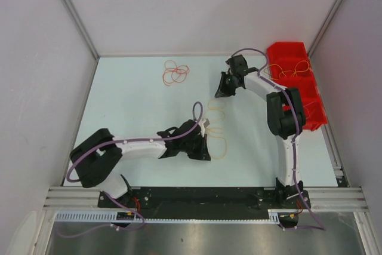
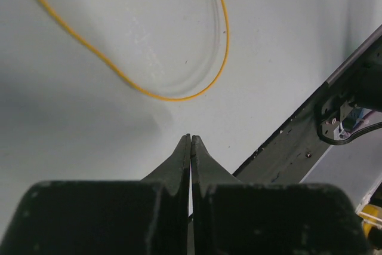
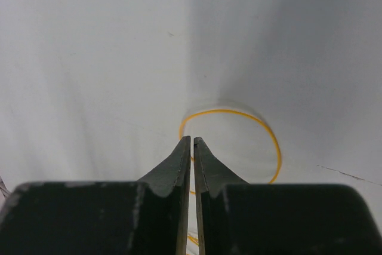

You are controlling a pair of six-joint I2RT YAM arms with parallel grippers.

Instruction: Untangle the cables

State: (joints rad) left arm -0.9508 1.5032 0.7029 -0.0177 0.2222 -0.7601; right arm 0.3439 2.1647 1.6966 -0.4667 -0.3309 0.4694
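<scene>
At left gripper [image 2: 191,138], pressed together, short of orange-yellow cable [image 2: 173,98] curving ahead; at right gripper [image 3: 192,140], nearly together over its loop, pinch unclear.

White-and-black left arm [image 1: 143,146] bends from the pale table's [image 1: 131,106] near-left corner toward its middle; its black two-finger left gripper [image 2: 191,138] is closed, fingers pressed together. White-and-black right arm [image 1: 290,147] rises from the near-right corner toward the far edge; its black right gripper [image 3: 192,140] points down, fingers almost touching.
</scene>
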